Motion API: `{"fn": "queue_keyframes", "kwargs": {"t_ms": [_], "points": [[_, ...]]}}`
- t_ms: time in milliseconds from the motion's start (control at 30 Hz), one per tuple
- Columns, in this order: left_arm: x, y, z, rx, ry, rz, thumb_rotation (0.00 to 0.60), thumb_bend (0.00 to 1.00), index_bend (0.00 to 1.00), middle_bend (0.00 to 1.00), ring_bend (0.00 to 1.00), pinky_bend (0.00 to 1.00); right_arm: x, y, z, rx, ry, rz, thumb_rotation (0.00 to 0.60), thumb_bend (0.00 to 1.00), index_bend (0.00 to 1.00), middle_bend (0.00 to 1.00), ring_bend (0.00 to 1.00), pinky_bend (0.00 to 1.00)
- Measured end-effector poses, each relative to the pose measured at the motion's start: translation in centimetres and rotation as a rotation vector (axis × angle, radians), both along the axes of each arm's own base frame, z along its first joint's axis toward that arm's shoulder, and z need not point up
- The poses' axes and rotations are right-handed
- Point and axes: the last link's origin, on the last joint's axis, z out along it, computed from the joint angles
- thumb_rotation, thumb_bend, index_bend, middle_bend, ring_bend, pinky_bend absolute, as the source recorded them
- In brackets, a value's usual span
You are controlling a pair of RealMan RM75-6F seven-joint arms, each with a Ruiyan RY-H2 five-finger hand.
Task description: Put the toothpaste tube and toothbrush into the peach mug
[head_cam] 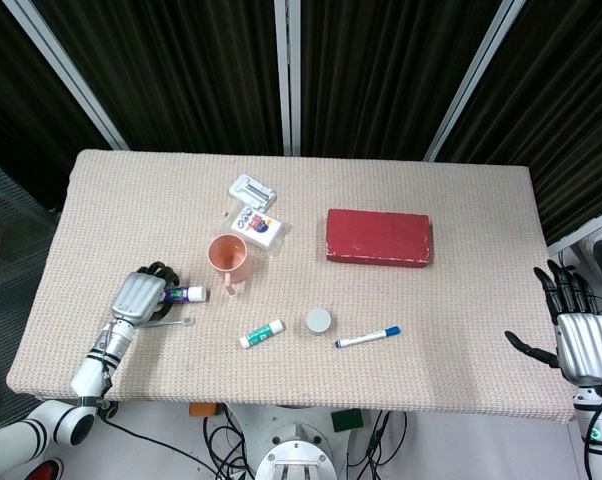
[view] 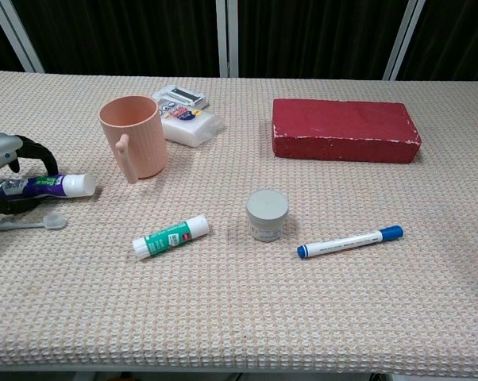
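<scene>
The peach mug (head_cam: 227, 257) (view: 134, 135) stands upright left of the table's middle, handle toward me. The toothpaste tube (head_cam: 188, 293) (view: 52, 185), white and purple, lies on the cloth left of the mug. My left hand (head_cam: 141, 297) (view: 5, 155) has its fingers curled over the tube's tail end and its thumb under it, gripping it on the table. The clear toothbrush (head_cam: 178, 322) (view: 32, 224) lies just in front of that hand. My right hand (head_cam: 579, 345) hovers off the table's right edge, fingers spread and holding nothing; the chest view does not show it.
A red box (head_cam: 378, 237) (view: 346, 130) lies right of the mug. White packets (head_cam: 255, 215) (view: 185, 115) sit behind the mug. Near the front lie a green glue stick (head_cam: 261, 334) (view: 170, 237), a grey jar (head_cam: 318, 320) (view: 267, 214) and a blue marker (head_cam: 367, 337) (view: 350, 241).
</scene>
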Motion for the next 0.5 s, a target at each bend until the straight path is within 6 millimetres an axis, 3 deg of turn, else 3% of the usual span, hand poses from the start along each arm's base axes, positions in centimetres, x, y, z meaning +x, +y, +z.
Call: {"fn": "queue_keyframes", "kwargs": {"t_ms": [500], "points": [[0.79,0.3,-0.19,-0.009,-0.034,-0.018,0.6,0.32,0.48,0.36,0.23,0.37,-0.46,-0.13,-0.36,0.012,-0.002,-0.021,0.502,0.35,0.0,0.0,0.0,0.0]]}}
